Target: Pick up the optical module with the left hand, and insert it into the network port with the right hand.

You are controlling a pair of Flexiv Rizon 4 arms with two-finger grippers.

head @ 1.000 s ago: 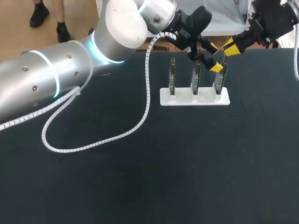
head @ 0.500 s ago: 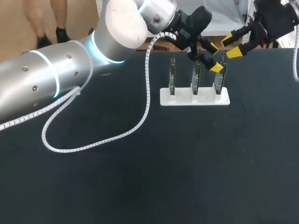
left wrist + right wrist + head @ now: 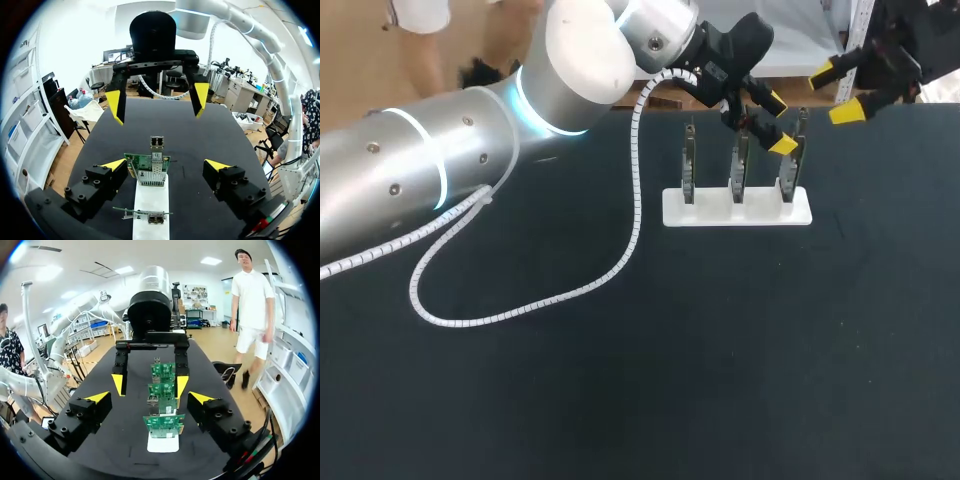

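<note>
Left gripper [image 3: 778, 122]: it hangs low over the right end of the row of boards. Its claw is spread wide, one yellow tip on each side of the row, and nothing is clamped in it.
Left wrist view: the left gripper's fingers [image 3: 114, 165] stand well clear on both sides of the board at the right end.
Right gripper [image 3: 836, 92]: it sits up at the far right corner of the table [image 3: 620, 380], apart from the stand. Its claw is wide open and bare.
Right wrist view: the right gripper [image 3: 149, 399] looks down the row end-on, facing the left gripper.
Boards [image 3: 740, 165]: three green ones stand upright, side by side, slotted into a white stand [image 3: 710, 215].
Optical module: silvery metal blocks [image 3: 156, 144] sit on the boards in the stand. From here I cannot tell module from port among them.
Spiral cable [image 3: 635, 190]: white, it loops from the left arm [image 3: 440, 170] down across the dark tabletop.
</note>
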